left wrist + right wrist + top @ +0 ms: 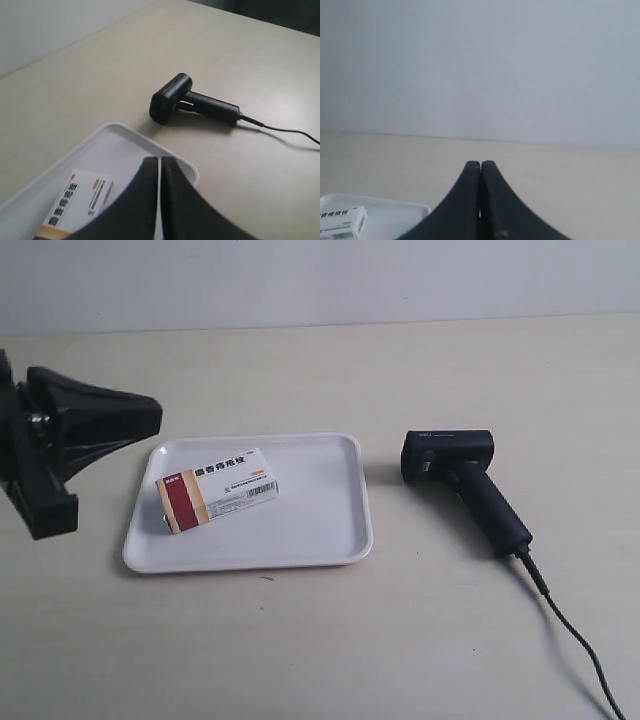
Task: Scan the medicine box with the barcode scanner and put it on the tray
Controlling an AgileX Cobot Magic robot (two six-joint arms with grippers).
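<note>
The left gripper (pixel 159 172), its black fingers pressed together on nothing, hung over the shallow white plastic tray (pixel 330 540). There lay the small white cardboard medicine box (pixel 217 488), probably light, stiff and best pinched across its long edges. The black pistol-shaped barcode scanner (pixel 470 488) lay just beside the tray, its cable trailing away. The right gripper (pixel 480 167) was likewise closed, empty.

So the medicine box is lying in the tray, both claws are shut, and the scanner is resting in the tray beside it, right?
Not quite. The barcode scanner lies on the table outside the tray, as the exterior view shows. The medicine box is in the tray, and both the left claw and right claw are shut.
</note>
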